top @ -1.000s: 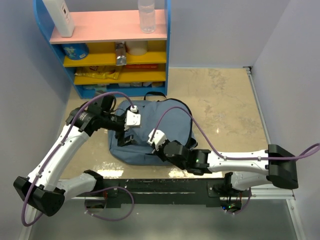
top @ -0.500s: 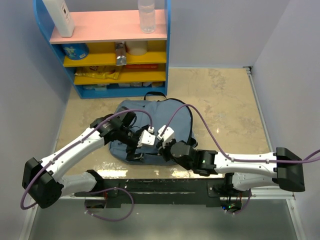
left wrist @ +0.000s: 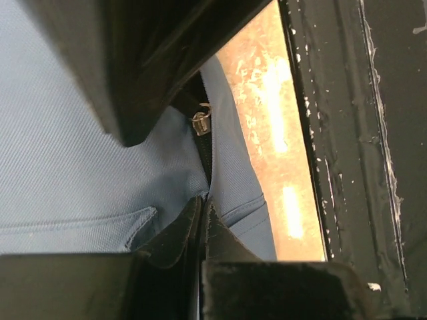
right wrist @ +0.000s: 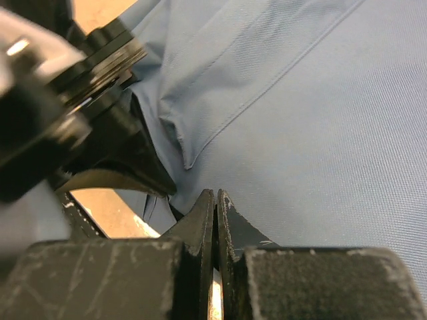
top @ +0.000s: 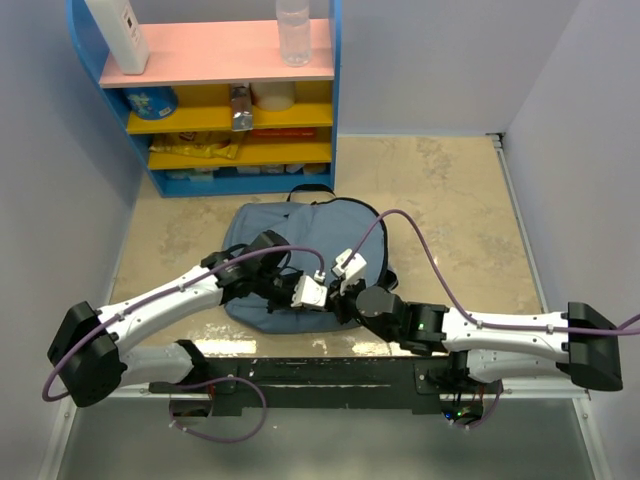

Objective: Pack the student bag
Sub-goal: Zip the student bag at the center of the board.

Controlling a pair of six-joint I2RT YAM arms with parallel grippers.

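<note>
Top external view: the table extends away from both tools, and the coloured shelf unit stands at its far left, well apart from them. The student bag lies flat directly beneath and ahead of both tools, between them and the shelf unit, with its near edge under the fingertips. The left arm and right arm reach inward from opposite sides and meet over that near edge.

Left wrist view: the left gripper has its fingers pressed together, tips down on the bag's blue fabric at the black zipper line. It cannot be determined whether fabric is caught between them. The black mounting rail runs just beside this tool, with a strip of table between rail and bag. A small metal zipper pull sits on the zipper line just ahead of the tips.

Right wrist view: the right gripper is likewise pressed together, tips against the bag fabric, just beside the left tool. A stitched pocket corner lies just ahead.
</note>
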